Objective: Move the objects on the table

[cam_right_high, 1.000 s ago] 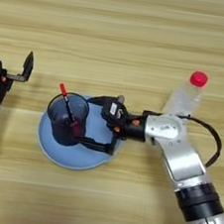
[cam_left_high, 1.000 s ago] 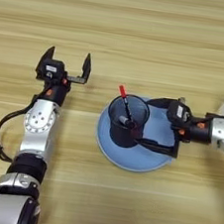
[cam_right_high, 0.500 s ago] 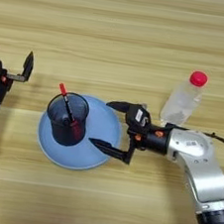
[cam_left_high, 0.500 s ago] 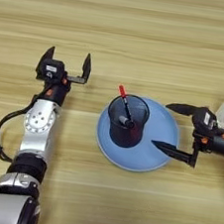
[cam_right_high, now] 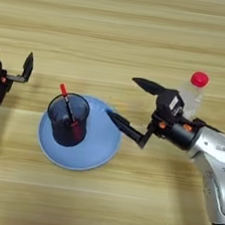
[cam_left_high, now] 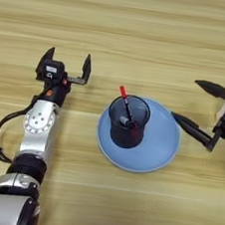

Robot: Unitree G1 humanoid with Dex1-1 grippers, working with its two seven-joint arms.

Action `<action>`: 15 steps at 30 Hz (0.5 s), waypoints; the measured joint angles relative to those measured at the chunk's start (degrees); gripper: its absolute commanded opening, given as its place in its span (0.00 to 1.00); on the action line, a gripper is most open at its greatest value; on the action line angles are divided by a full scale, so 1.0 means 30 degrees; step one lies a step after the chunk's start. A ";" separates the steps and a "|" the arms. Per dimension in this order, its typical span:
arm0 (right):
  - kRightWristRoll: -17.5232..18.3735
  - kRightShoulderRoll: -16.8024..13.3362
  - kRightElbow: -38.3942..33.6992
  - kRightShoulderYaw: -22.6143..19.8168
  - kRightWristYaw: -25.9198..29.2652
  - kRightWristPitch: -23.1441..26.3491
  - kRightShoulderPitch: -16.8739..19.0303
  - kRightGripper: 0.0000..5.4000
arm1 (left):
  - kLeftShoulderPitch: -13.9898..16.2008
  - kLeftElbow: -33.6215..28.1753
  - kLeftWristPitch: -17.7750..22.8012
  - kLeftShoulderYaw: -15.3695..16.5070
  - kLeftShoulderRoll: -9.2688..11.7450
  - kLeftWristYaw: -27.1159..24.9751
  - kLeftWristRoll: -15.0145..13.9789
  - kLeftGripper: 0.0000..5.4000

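The right gripper (cam_right_high: 127,100) hung with jaws spread just right of the plate (cam_right_high: 97,147), which carried the cup (cam_right_high: 68,119) and pen (cam_right_high: 68,107). The bottle (cam_right_high: 192,95) stood behind it, probably the next grasp; the left gripper (cam_left_high: 66,66) sat parked, jaws spread.

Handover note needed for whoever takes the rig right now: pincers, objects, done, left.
Left pincer: open, empty, parked above the table left of the plate.
Right pincer: open, empty, its lower finger tip at the plate's right rim, in front of the bottle.
Plate mid-table; cup upright on it, pen standing in the cup.
Bottle upright on the table, right of the plate.
Done: cup and pen sit on the plate.
Left: bottle not gripped.
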 measured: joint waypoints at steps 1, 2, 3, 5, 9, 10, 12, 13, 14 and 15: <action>0.0178 0.0165 -0.0210 -0.0235 -0.0436 0.0002 0.0064 1.00 | 0.0001 0.0000 -0.0001 0.0000 0.0005 0.0000 0.0001 1.00; 0.0235 0.0371 -0.0578 -0.0493 -0.0948 -0.0002 0.0074 1.00 | -0.0001 0.0000 -0.0001 0.0001 0.0010 0.0000 0.0002 1.00; 0.0283 0.0475 -0.0835 -0.0678 -0.1305 -0.0005 0.0064 1.00 | -0.0001 0.0000 -0.0001 0.0001 0.0012 0.0000 0.0004 1.00; 0.0653 0.0667 -0.1509 -0.1198 -0.2279 0.0009 -0.0131 1.00 | -0.0002 0.0001 -0.0002 0.0005 0.0038 -0.0001 0.0004 1.00; 0.1056 0.0818 -0.2378 -0.1868 -0.3743 0.0234 -0.0809 1.00 | -0.0003 0.0001 -0.0003 0.0006 0.0077 0.0000 0.0003 1.00; 0.1122 0.0835 -0.2597 -0.2042 -0.4200 0.0488 -0.1060 1.00 | -0.0003 0.0002 -0.0004 0.0006 0.0083 0.0002 0.0004 1.00; 0.1276 0.0842 -0.2957 -0.2278 -0.5217 0.1124 -0.1623 1.00 | -0.0008 0.0001 -0.0004 0.0010 0.0109 0.0006 0.0004 1.00; 0.1293 0.0837 -0.3019 -0.2341 -0.5612 0.1438 -0.1852 1.00 | -0.0011 0.0001 -0.0004 0.0010 0.0120 0.0007 0.0003 1.00; 0.1274 0.0824 -0.3081 -0.2372 -0.5937 0.1710 -0.2002 1.00 | -0.0012 0.0001 -0.0004 0.0011 0.0127 0.0007 0.0003 1.00; 0.1222 0.0769 -0.3124 -0.2427 -0.6581 0.2227 -0.2203 1.00 | -0.0011 0.0000 -0.0004 0.0014 0.0135 0.0009 0.0003 1.00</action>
